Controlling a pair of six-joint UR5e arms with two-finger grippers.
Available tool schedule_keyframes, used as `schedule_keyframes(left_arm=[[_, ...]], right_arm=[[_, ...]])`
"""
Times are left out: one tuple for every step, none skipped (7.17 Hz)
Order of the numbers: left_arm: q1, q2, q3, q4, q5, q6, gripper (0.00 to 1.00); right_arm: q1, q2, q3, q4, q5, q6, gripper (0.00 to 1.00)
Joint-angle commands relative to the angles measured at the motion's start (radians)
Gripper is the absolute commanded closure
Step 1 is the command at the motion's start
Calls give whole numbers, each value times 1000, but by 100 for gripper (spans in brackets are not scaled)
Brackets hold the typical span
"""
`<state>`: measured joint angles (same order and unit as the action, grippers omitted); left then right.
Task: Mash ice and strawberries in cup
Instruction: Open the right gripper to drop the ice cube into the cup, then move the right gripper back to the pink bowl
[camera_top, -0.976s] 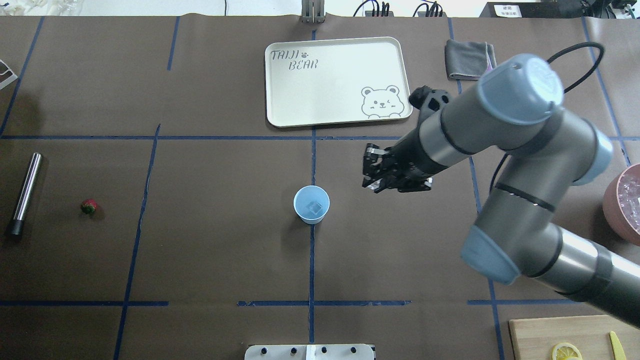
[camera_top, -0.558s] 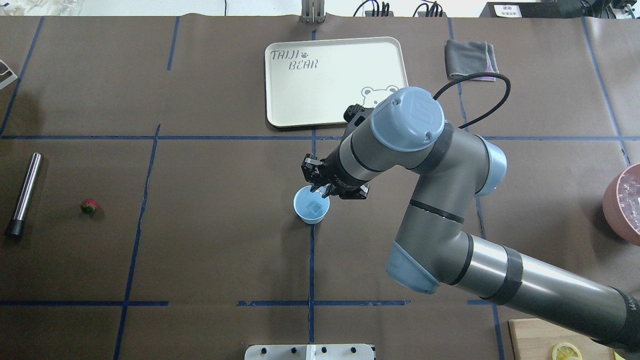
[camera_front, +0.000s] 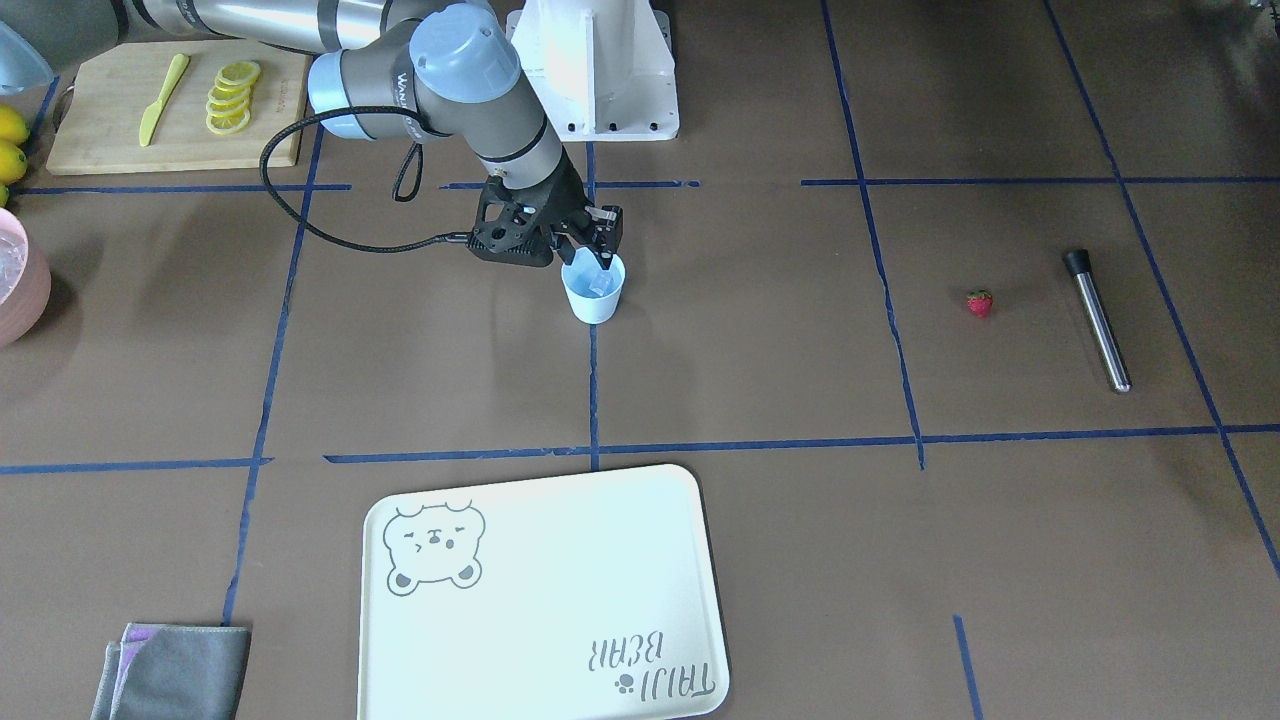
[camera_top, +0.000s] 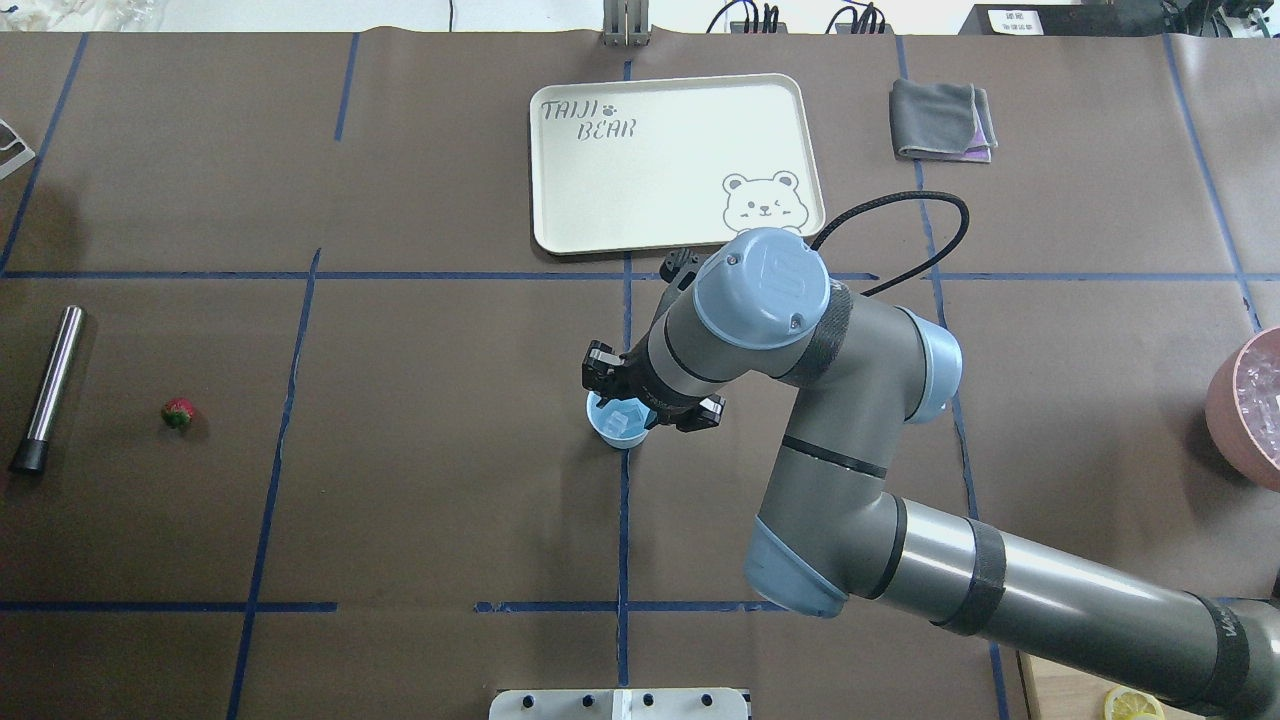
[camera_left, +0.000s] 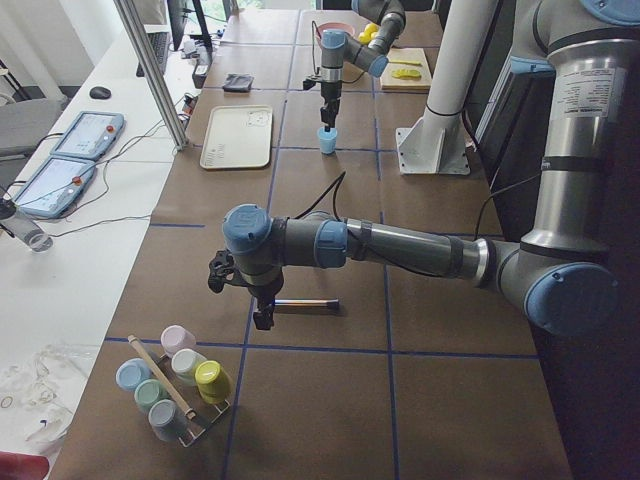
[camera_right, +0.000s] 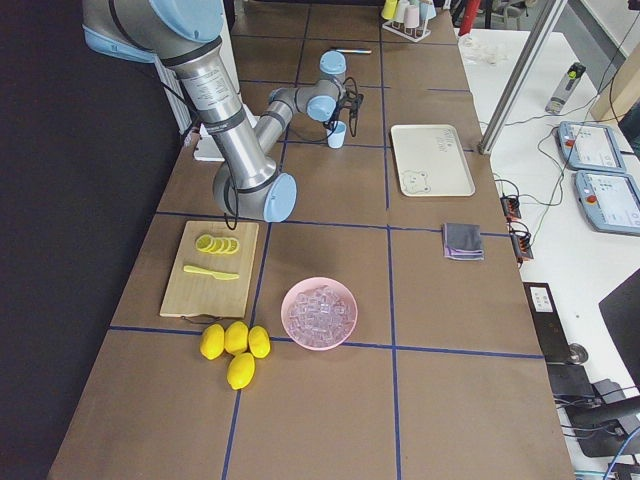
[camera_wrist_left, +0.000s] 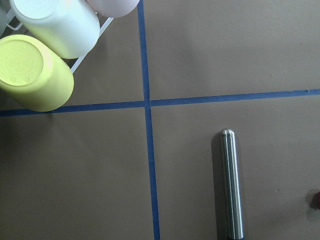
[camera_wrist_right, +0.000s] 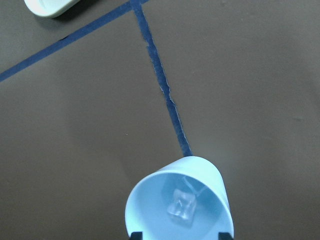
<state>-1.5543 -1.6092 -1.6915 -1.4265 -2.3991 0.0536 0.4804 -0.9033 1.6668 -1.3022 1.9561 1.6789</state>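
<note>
The light blue cup (camera_top: 606, 428) stands at the table's middle on a blue tape line. A clear chunk of ice (camera_wrist_right: 181, 206) lies at its bottom. My right gripper (camera_top: 625, 402) hangs straight over the cup's mouth, open. In the right wrist view its fingertips (camera_wrist_right: 134, 235) show half open at the bottom edge, with the cup's mouth between them. The strawberry (camera_top: 178, 412) lies far to the left on the table, beside a steel muddler (camera_top: 50, 385). My left gripper (camera_left: 262, 308) hovers by the muddler (camera_wrist_left: 231, 185). Whether it is open or shut I cannot tell.
A cream bear tray (camera_top: 680, 160) and a grey cloth (camera_top: 940, 120) lie behind the cup. A pink bowl of ice (camera_top: 1250, 405) sits at the right edge. Also there: a cutting board (camera_front: 110, 110) with lemon slices, whole lemons (camera_right: 232, 345), and a rack of cups (camera_left: 170, 385).
My right arm has swung left from a spot to the right of the cup and now holds its gripper over the cup's mouth. The cup, strawberry and muddler have not moved.
</note>
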Motion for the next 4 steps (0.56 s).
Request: schedule_keyframes(left_arm=[[0,0,6,0,0,2,0],[0,0,4,0,0,2,0],[0,0,9,0,0,3,0],[0,0,10,0,0,3,0]], right_arm=[[29,-2,22,0,15,-7,8],[117,-64,89,-8,115,-10,8],[245,-186,181,-6,253,-87,8],[327,-339,268,-6,321,-226,8]])
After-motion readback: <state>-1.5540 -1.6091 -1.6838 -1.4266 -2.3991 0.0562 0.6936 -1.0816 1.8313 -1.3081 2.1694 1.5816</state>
